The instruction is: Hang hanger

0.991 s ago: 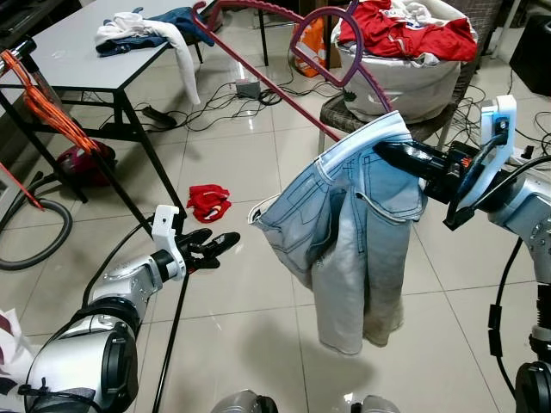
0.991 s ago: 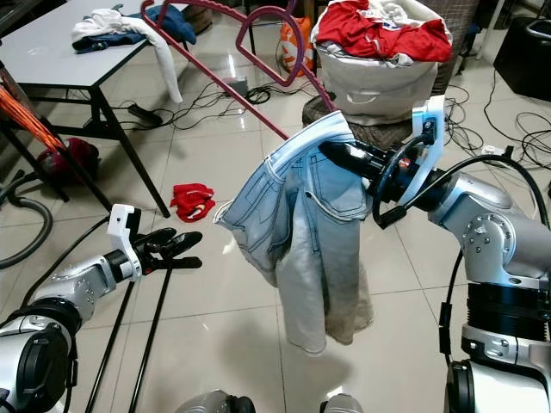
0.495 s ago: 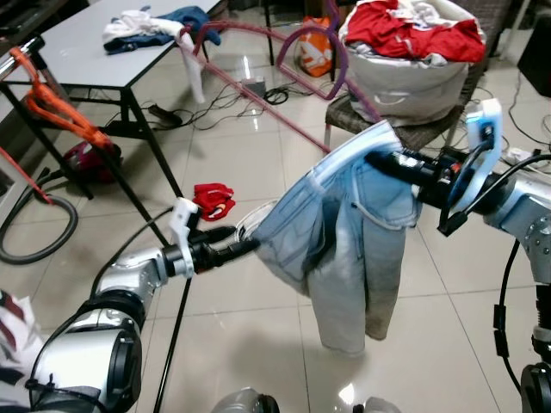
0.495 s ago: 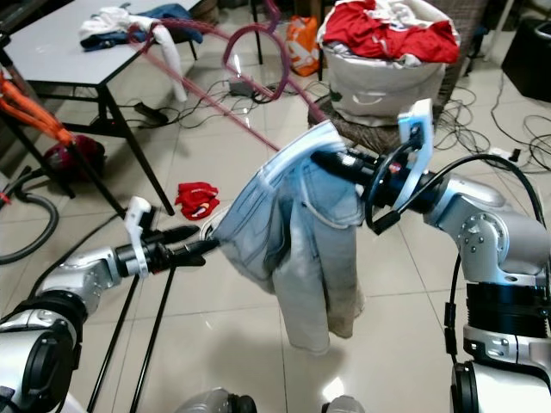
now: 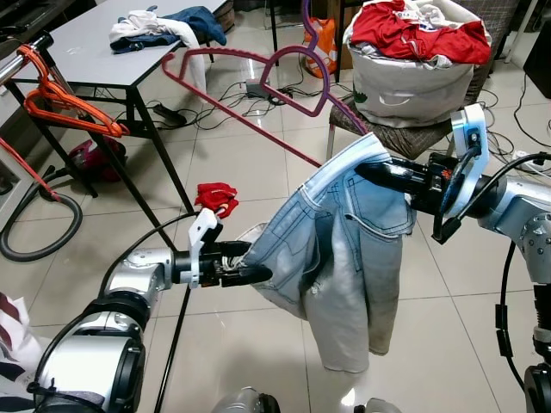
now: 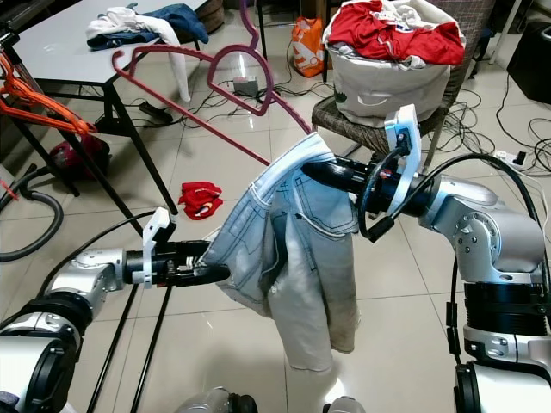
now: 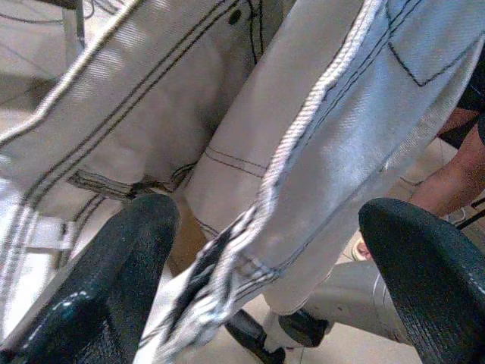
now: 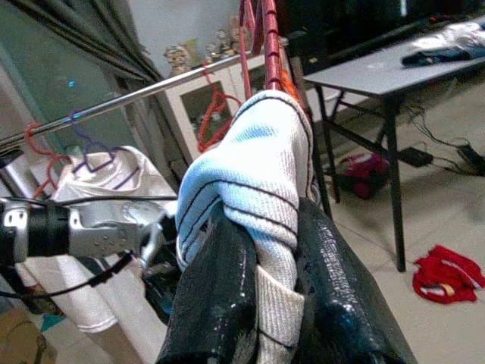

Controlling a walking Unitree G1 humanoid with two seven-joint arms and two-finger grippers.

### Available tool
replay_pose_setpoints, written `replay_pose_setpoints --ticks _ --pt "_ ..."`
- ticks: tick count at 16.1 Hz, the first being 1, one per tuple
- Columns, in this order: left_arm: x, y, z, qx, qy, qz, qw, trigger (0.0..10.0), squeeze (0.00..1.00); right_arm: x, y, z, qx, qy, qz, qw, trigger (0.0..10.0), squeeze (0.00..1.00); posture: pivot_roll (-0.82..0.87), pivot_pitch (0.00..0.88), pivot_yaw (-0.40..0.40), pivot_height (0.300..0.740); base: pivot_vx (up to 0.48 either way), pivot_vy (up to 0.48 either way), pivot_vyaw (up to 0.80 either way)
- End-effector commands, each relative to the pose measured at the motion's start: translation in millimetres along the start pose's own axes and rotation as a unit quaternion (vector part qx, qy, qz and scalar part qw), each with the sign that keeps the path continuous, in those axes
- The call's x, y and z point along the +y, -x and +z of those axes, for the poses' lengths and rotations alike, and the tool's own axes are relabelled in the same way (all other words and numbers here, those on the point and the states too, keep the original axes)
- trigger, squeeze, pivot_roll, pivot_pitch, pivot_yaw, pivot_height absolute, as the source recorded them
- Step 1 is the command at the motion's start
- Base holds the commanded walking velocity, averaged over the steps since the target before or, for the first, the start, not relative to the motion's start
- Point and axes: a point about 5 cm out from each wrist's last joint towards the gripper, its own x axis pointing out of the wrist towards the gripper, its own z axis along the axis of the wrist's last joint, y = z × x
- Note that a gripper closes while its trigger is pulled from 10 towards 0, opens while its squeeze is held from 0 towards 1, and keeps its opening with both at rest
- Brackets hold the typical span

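Note:
Light blue denim shorts (image 5: 344,258) hang from a large maroon hanger (image 5: 250,70), whose hook rises toward the table. My right gripper (image 5: 368,170) is at the waistband, shut on the denim (image 8: 258,167) folded over the hanger's arm. The left gripper (image 5: 258,275) is at the left end of the shorts' waistband. In the left wrist view its fingers (image 7: 114,258) stand open with a denim seam (image 7: 303,144) between them. A metal clothes rail (image 8: 144,92) with other hangers shows behind the shorts in the right wrist view.
A grey table (image 5: 86,43) with clothes stands at the far left, with an orange hanger (image 5: 65,99) on a rail end near it. A laundry bag of red clothes (image 5: 413,52) sits on a chair behind. On the tiles lie a red cloth (image 5: 215,196), cables and a vacuum hose (image 5: 34,237).
My left gripper has reached right, from free space to the left end of the shorts' waistband. The right gripper has carried hanger and shorts slightly left. The head camera has shifted.

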Motion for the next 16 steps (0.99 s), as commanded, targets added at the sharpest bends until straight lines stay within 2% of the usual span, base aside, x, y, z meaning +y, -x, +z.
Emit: replay_pose_setpoints --ticks 1,2,3,6,7,12,14,16 --pt "1.3 0.0 3 0.006 -0.021 0.011 1.0 10.0 0.0 14.2 -12.0 22 -0.02 0.042 0.041 0.998 10.0 0.0 -0.21 0.0 0.144 0.74 0.0 0.0 0.0" --pt "1.0 -3.3 1 0.005 -0.024 0.021 0.999 10.0 0.0 17.5 -14.1 23 -0.02 0.045 0.048 0.998 10.0 0.0 -0.21 0.0 0.144 0.74 0.0 0.0 0.0" --pt "1.0 -8.5 -4 0.009 -0.024 0.049 0.998 0.0 0.0 20.4 -14.8 24 -0.02 0.048 0.052 0.997 10.0 0.0 -0.21 0.0 0.145 0.74 0.0 0.0 0.0" --pt "-2.4 -13.6 -13 0.011 -0.005 0.05 0.999 0.0 0.0 21.3 -14.1 24 -0.02 0.048 0.053 0.997 10.0 0.0 -0.21 0.0 0.145 0.74 0.0 0.0 0.0" --pt "-2.0 -16.0 -15 0.002 0.004 0.067 0.998 0.0 0.0 21.7 -14.0 24 -0.021 0.047 0.051 0.997 10.0 0.0 -0.21 0.0 0.144 0.74 0.0 0.0 0.0" --pt "3.4 -18.1 -7 -0.075 0.051 0.118 0.989 0.0 0.0 23.6 -15.2 24 -0.023 0.043 0.054 0.997 10.0 0.0 -0.21 0.0 0.14 0.74 0.0 0.0 0.0" --pt "3.8 -17.6 -8 -0.064 0.038 0.124 0.989 0.0 0.0 22.6 -15.3 22 -0.021 0.041 0.052 0.998 10.0 0.0 -0.21 0.0 0.137 0.74 0.0 0.0 0.0" --pt "4.5 -16.0 -6 -0.074 0.04 0.124 0.989 0.0 0.0 19.8 -13.6 19 -0.016 0.036 0.046 0.998 10.0 0.0 -0.21 0.0 0.137 0.74 0.0 0.0 0.0"
